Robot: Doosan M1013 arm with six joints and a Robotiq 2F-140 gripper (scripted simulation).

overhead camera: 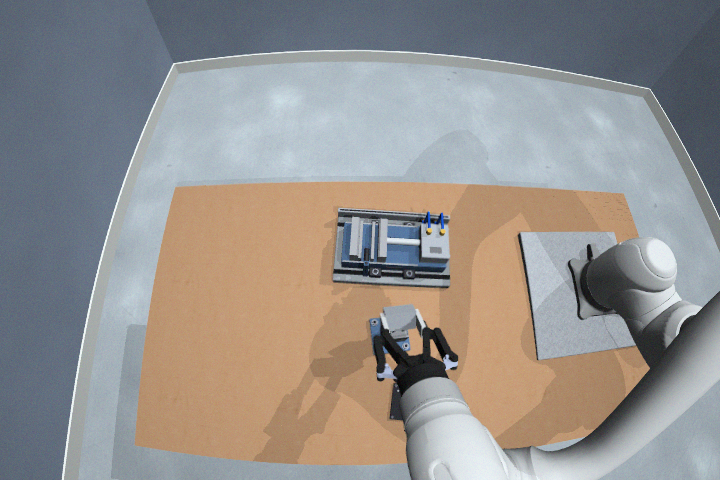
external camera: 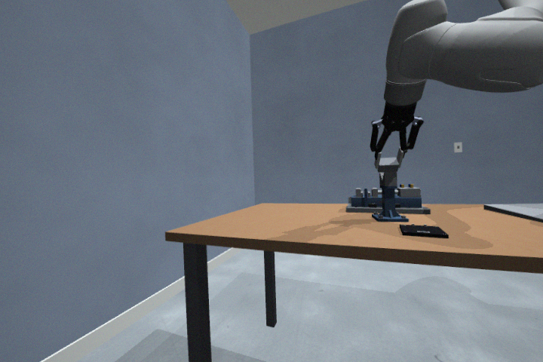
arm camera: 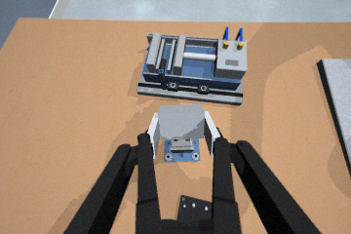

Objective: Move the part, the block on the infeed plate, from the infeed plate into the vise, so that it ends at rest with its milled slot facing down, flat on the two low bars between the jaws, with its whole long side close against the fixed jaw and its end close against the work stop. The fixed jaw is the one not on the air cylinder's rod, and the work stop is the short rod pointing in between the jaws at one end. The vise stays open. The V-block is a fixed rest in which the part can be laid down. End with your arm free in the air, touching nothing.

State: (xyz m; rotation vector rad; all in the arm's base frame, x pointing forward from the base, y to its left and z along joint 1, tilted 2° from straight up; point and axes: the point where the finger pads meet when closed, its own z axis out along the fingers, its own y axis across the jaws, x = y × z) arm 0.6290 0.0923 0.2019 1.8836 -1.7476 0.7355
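Part (arm camera: 182,122) held in gripper (arm camera: 183,133) above V-block (arm camera: 182,146), vise (arm camera: 190,60) beyond.

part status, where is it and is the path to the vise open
Hand shut on the part. Part in the air above the V-block, short of the vise. Nothing seen between them.

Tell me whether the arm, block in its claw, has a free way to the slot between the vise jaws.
Probably yes. The claw holds the block above the blue V-block stand, and the vise sits just beyond it with its jaws apart and nothing above them. Only that stand below must be cleared.
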